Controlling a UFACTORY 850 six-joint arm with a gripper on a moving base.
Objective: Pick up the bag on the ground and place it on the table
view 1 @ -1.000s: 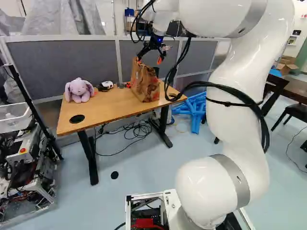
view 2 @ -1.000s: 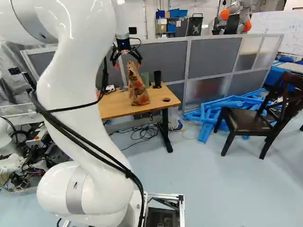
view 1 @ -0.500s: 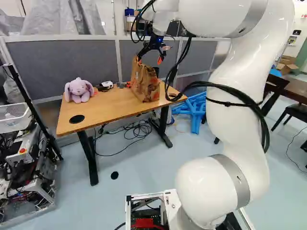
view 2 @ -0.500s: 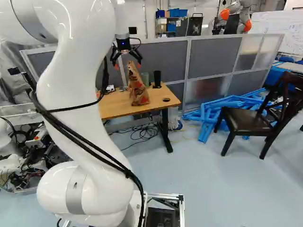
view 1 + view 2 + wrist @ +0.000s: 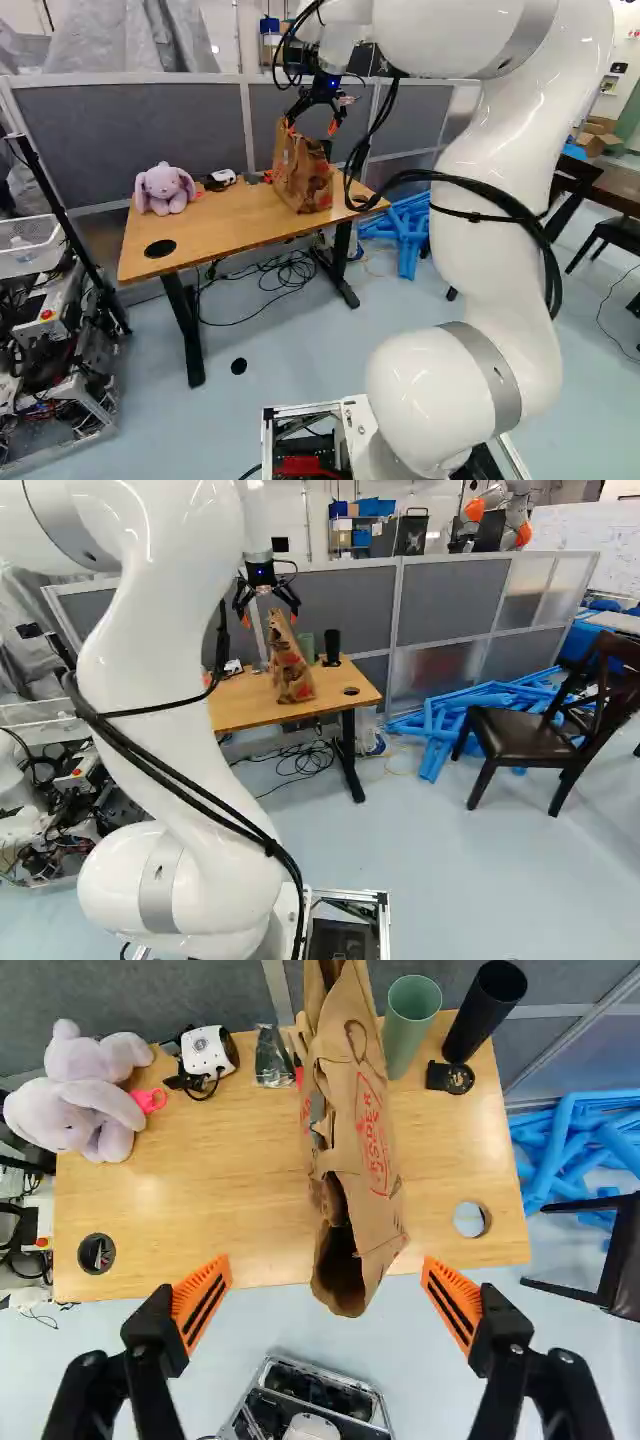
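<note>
Handling the bag (image 5: 375, 1160) calls for light pressure: the paper walls look thin, easily creased and probably light. Take hold at the upper rim, across both walls. The bag stands on the worktop (image 5: 200, 1200). The hand (image 5: 327, 1265) is wide open above it, gripping nothing.

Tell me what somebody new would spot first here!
Probably the big white arm, right of the middle in the left base view, with its open hand near the top of a brown paper bag standing on the table. Next comes the purple bunny, sitting toward the table's other end.
</note>
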